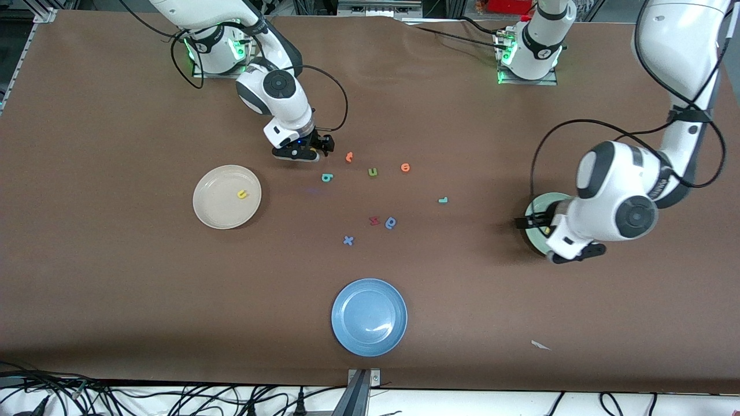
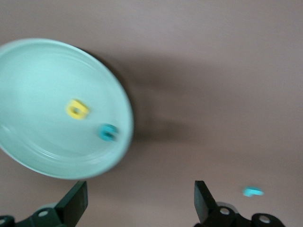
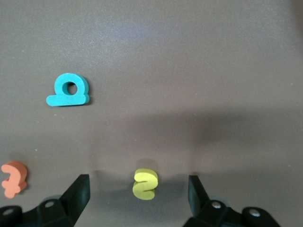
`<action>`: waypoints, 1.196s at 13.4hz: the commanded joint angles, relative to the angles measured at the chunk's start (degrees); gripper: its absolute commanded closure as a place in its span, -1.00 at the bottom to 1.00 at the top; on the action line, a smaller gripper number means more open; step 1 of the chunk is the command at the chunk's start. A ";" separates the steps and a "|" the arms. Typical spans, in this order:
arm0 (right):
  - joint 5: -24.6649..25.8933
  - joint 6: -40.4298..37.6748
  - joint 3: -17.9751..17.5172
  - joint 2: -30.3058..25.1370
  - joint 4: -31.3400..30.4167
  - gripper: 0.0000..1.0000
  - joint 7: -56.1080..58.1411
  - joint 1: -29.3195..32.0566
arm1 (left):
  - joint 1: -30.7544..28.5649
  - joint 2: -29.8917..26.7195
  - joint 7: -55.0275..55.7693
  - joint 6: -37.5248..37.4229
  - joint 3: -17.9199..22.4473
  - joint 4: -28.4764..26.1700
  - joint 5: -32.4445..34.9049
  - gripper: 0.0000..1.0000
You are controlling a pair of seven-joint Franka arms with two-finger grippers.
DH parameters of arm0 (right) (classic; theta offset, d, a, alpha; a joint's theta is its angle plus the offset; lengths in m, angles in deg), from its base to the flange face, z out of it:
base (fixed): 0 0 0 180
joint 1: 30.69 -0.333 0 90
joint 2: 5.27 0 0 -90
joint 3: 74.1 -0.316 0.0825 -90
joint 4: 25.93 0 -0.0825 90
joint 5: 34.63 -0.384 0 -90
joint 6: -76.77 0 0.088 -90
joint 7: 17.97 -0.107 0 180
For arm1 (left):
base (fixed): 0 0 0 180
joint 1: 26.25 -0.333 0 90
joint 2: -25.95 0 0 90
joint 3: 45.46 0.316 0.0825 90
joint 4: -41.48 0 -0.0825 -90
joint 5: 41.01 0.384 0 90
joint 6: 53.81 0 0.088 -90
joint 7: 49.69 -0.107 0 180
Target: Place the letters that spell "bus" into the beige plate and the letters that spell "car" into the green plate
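Only the right arm reaches low, left gripper [image 2: 137, 201] and right gripper [image 3: 137, 196] fingers spread.

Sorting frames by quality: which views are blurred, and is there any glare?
Left wrist view: motion-blurred, green plate and its two letters smeared. Right wrist view: sharp, yellow s casts a soft shadow. Front view: left arm slightly blurred, small glare on blue plate.

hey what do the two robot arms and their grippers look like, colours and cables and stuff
Both arms are glossy white with rounded shells and dark grey circular joint caps. Black cables loop along each arm, and green lights glow at both bases. The right gripper and the left gripper are black with short two-finger tips, mounted on white wrist blocks. A small blue light shows at the right wrist.
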 commanded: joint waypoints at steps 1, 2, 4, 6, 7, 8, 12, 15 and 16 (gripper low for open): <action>0.13 1.66 0.04 -0.05 -0.94 -0.67 -0.62 -0.23 | -0.10 -1.16 8.35 0.16 -4.61 -1.17 -0.62 -0.96; 0.21 1.66 0.04 0.03 -0.94 -0.52 -0.62 -0.23 | -0.10 -1.07 10.81 0.85 -6.55 -1.87 -0.71 -0.84; 0.74 1.75 0.04 0.12 -0.94 -0.18 -0.62 -0.23 | 0.08 -1.07 17.14 9.42 -9.54 -6.85 -0.53 -0.76; 0.74 1.75 0.04 0.30 -0.94 0.19 -0.62 -0.32 | 1.12 -0.98 20.49 16.56 -10.52 -11.69 0.25 -0.77; 0.74 1.75 0.04 0.39 -0.94 0.39 -0.62 -0.40 | 2.52 -0.90 21.64 19.12 -10.26 -13.81 0.26 -0.77; 0.74 1.75 0.04 0.39 -0.94 0.60 -0.54 -0.41 | 2.88 -0.81 22.69 21.40 -10.26 -15.66 0.61 -0.77; 1.01 1.22 0.04 -0.14 -0.94 1.00 -0.01 -0.32 | 5.52 2.26 33.40 24.94 -10.35 -17.26 10.60 -0.76; 1.18 -3.76 -0.04 -4.69 -0.77 1.00 5.86 2.74 | 5.96 4.72 37.90 28.62 -10.43 -17.26 13.44 -0.71; 1.36 -6.66 -0.22 -6.10 -0.68 1.00 8.41 4.41 | 6.83 5.25 38.25 29.07 -10.26 -17.17 13.44 -0.68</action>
